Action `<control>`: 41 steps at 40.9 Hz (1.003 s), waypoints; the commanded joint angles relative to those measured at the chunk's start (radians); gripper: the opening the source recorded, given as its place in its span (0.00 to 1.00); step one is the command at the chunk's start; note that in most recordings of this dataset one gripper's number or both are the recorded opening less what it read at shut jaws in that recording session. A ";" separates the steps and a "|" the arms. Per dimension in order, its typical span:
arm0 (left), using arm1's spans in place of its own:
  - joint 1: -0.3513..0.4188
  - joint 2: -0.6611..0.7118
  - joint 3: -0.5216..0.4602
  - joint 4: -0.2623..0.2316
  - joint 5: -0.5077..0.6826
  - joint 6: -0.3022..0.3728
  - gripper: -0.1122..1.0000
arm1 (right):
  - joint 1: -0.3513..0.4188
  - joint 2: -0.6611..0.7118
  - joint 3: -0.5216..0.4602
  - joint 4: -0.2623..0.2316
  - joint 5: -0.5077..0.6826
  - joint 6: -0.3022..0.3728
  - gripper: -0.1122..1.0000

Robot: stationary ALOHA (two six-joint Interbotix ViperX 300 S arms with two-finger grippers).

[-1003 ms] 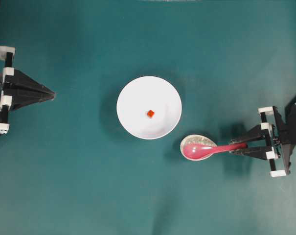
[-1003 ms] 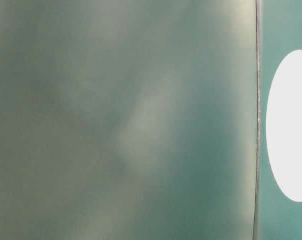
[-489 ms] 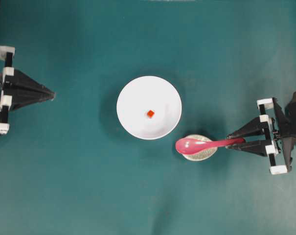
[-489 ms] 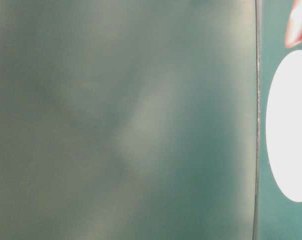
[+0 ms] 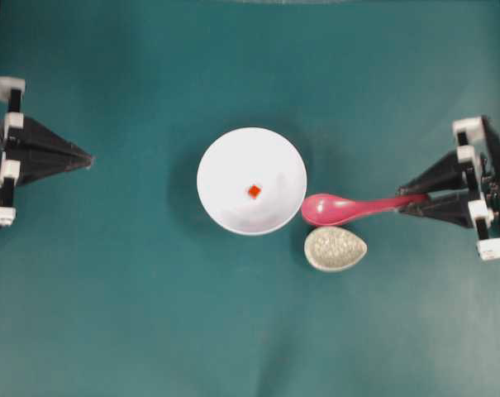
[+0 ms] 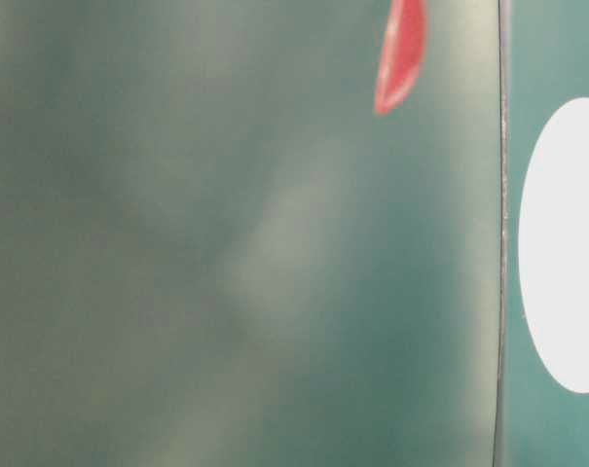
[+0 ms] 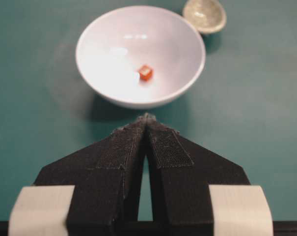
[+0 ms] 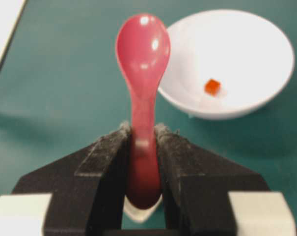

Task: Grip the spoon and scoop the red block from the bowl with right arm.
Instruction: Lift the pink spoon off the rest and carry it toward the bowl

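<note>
Green table mat [image 5: 150,314]: right gripper [image 5: 411,200] clamps spoon [image 5: 349,208] handle, scoop just beside bowl [image 5: 225,161] rim. Red block [image 5: 254,191] sits in bowl. Left gripper [image 5: 84,156] closed, well apart.

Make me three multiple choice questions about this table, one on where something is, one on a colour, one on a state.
1. Where is the red block?
A. in the bowl
B. in the spoon
C. on the spoon rest

2. What colour is the spoon?
A. white
B. pink
C. grey

3. What is the right tool doing?
A. standing open, empty
B. gripping the bowl
C. gripping the spoon's handle

Key: 1 A, the cube lies on the white inside; 2 B, glossy pink scoop; 3 C, the handle sits clamped between both fingers.
</note>
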 commanded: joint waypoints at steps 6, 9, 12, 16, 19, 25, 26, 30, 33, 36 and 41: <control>0.002 0.003 -0.023 0.003 -0.005 -0.002 0.10 | -0.124 -0.028 -0.123 -0.028 0.232 0.000 0.33; 0.002 0.002 -0.023 0.003 -0.005 -0.002 0.10 | -0.149 -0.026 -0.153 -0.038 0.281 -0.002 0.33; 0.002 0.002 -0.021 0.003 -0.005 -0.002 0.10 | -0.167 -0.020 -0.186 -0.049 0.319 0.002 0.33; 0.002 0.002 -0.023 0.003 -0.006 -0.002 0.10 | -0.184 -0.011 -0.219 -0.061 0.351 0.005 0.33; 0.002 0.002 -0.023 0.003 -0.006 -0.002 0.10 | -0.193 0.000 -0.235 -0.061 0.365 0.006 0.33; 0.002 0.000 -0.023 0.003 -0.005 -0.002 0.10 | -0.218 0.029 -0.253 -0.061 0.393 0.011 0.33; 0.002 0.000 -0.021 0.003 -0.005 -0.002 0.10 | -0.221 0.034 -0.256 -0.061 0.396 0.011 0.33; 0.002 0.000 -0.021 0.003 -0.005 -0.003 0.10 | -0.229 0.060 -0.275 -0.061 0.411 0.014 0.33; 0.002 0.000 -0.021 0.003 -0.005 -0.005 0.10 | -0.233 0.081 -0.291 -0.061 0.422 0.023 0.33; 0.002 0.002 -0.020 0.003 -0.005 -0.005 0.10 | -0.235 0.104 -0.308 -0.063 0.433 0.029 0.33; 0.003 0.000 -0.020 0.003 -0.005 -0.005 0.10 | -0.235 0.137 -0.330 -0.067 0.449 0.031 0.33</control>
